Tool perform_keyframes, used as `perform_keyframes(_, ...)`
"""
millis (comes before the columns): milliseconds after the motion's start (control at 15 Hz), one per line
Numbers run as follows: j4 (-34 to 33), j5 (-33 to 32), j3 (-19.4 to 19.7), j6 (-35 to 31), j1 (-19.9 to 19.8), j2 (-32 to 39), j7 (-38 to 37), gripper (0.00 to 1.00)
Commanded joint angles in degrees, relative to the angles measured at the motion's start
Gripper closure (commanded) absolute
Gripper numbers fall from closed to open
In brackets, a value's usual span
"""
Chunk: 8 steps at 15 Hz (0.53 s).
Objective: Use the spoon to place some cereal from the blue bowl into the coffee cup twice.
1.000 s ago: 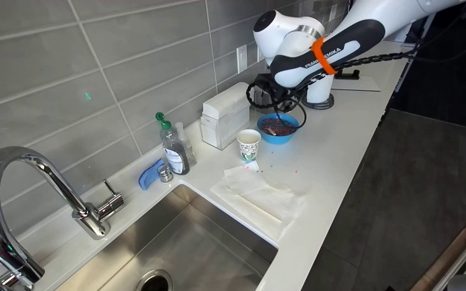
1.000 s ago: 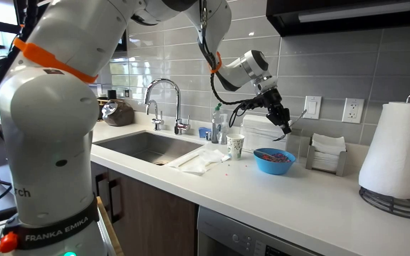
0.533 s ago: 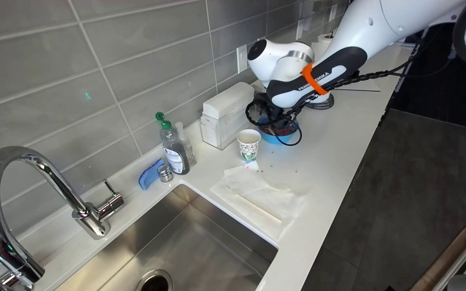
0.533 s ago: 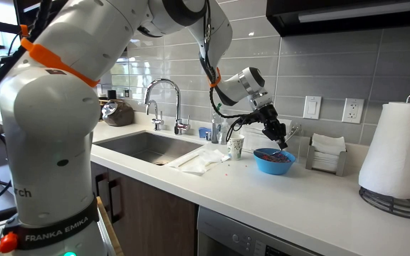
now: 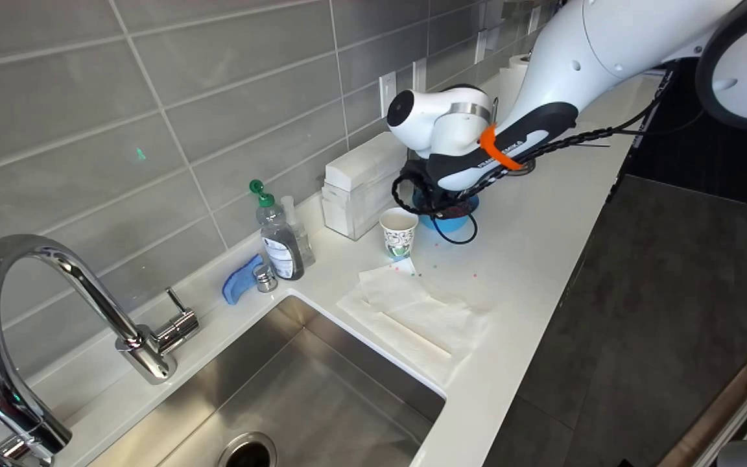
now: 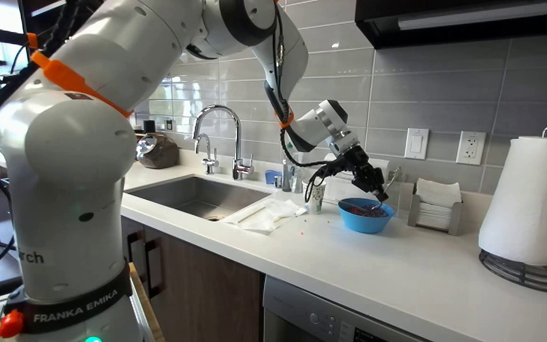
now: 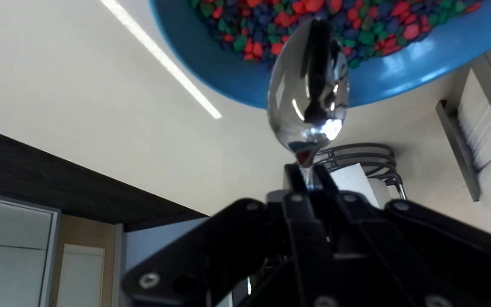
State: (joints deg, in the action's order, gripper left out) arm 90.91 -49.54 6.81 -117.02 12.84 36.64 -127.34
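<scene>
My gripper is shut on a silver spoon, over the back side of the blue bowl. The spoon's tip is at the cereal inside the bowl, and its face towards the wrist camera looks bare. The wrist view shows the cereal as red, green and dark blue bits within the blue bowl. A second utensil handle leans on the bowl's rim. The coffee cup stands upright beside the bowl, partly behind cables in an exterior view. My arm covers much of the bowl.
A white box stands against the wall behind cup and bowl. Crumpled paper towels lie between cup and sink. A soap bottle, a napkin holder and a paper-towel roll stand along the counter.
My arm has come down, taking the spoon from above the bowl to the cereal inside it. Lately the gripper has tilted and shifted slightly towards the bowl's napkin-holder side. Cup and bowl have not moved.
</scene>
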Motion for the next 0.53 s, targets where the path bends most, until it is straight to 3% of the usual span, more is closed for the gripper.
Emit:
perform_keyframes(0,-1.83,-4.07,0.37,-1.35,0.15,2.02,-3.99,0.98)
perform_keyframes(467,-3.79,-10.04,-0.08,-2.14,-0.08,5.47,-7.74,0.98)
